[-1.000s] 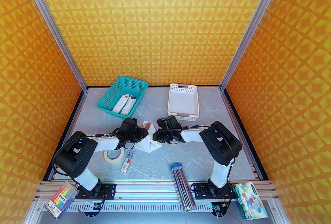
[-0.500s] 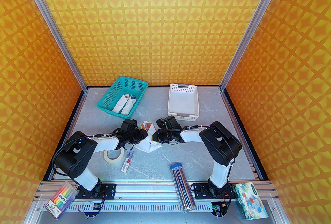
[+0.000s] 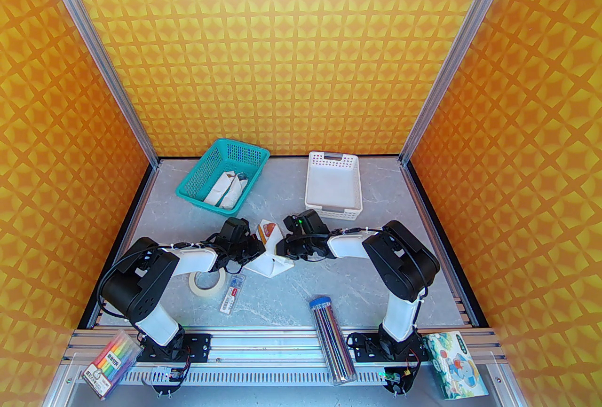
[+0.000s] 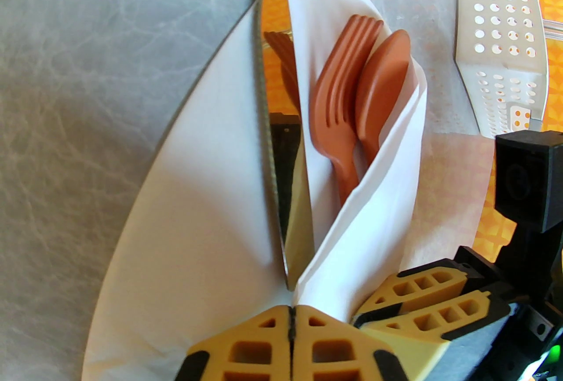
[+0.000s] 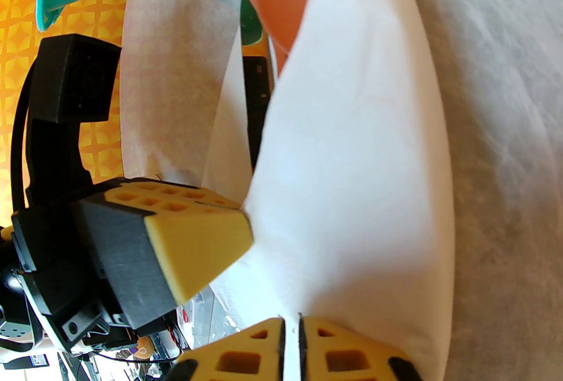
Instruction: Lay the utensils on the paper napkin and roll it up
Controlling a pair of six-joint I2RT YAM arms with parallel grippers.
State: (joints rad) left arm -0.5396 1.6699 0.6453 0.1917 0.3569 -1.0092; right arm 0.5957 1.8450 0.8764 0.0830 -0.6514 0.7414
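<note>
Paper napkin (image 4: 198, 194): thin, white, creased around fork (image 4: 338, 106), spoon (image 4: 382, 75) | left end effector (image 4: 291, 311): pinching it, right end effector (image 5: 290, 322): slightly open at it

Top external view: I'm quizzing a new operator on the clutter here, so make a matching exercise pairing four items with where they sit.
Things:
1. teal basket
2. white tray
3. tape roll
4. tissue pack

Places:
a. near right corner
b. far left
c. near left
d. far centre

Pairs: 1-b, 2-d, 3-c, 4-a.
</note>
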